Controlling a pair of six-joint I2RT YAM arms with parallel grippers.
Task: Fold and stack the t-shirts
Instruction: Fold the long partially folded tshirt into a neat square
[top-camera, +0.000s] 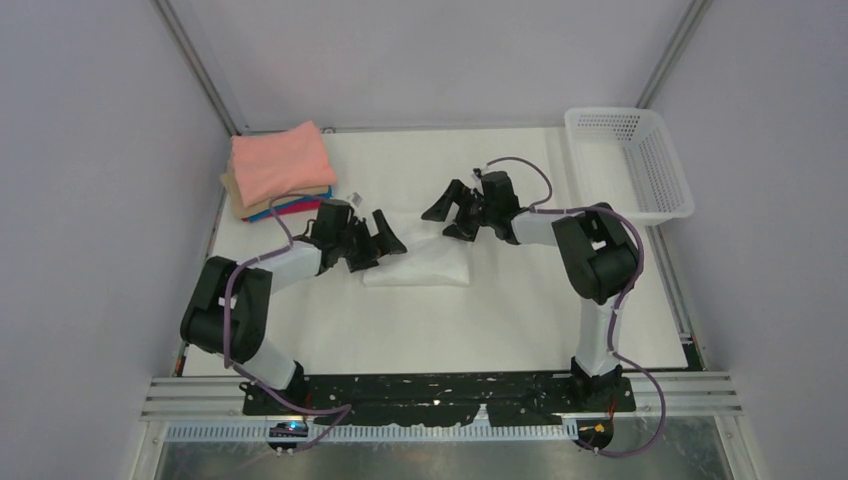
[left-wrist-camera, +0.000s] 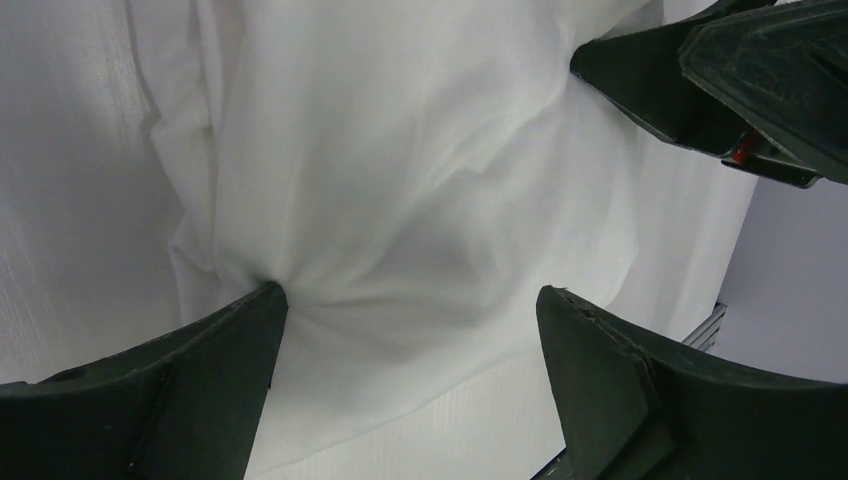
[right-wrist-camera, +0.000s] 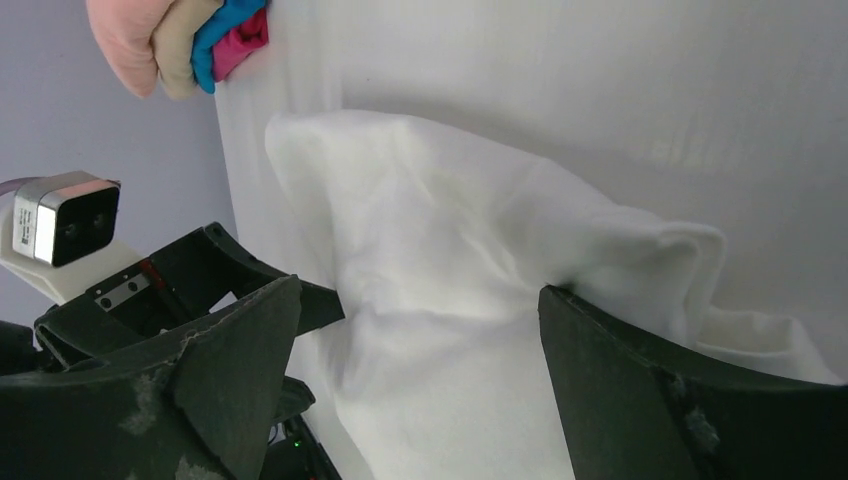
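Observation:
A white t-shirt (top-camera: 425, 260) lies bunched and partly folded on the table's middle; no print shows. It fills the left wrist view (left-wrist-camera: 400, 200) and the right wrist view (right-wrist-camera: 470, 260). My left gripper (top-camera: 378, 240) is open at its left edge, one fingertip (left-wrist-camera: 265, 300) pressing into the cloth. My right gripper (top-camera: 452, 212) is open above its upper right corner, one fingertip (right-wrist-camera: 560, 305) against a fold. A stack of folded t-shirts (top-camera: 280, 170), salmon-pink on top with tan, blue and magenta below, sits at the back left, also in the right wrist view (right-wrist-camera: 190, 40).
A white perforated plastic basket (top-camera: 630, 160) stands at the back right corner. The table (top-camera: 500, 320) is covered in white cloth. Grey walls close in on the left, right and back.

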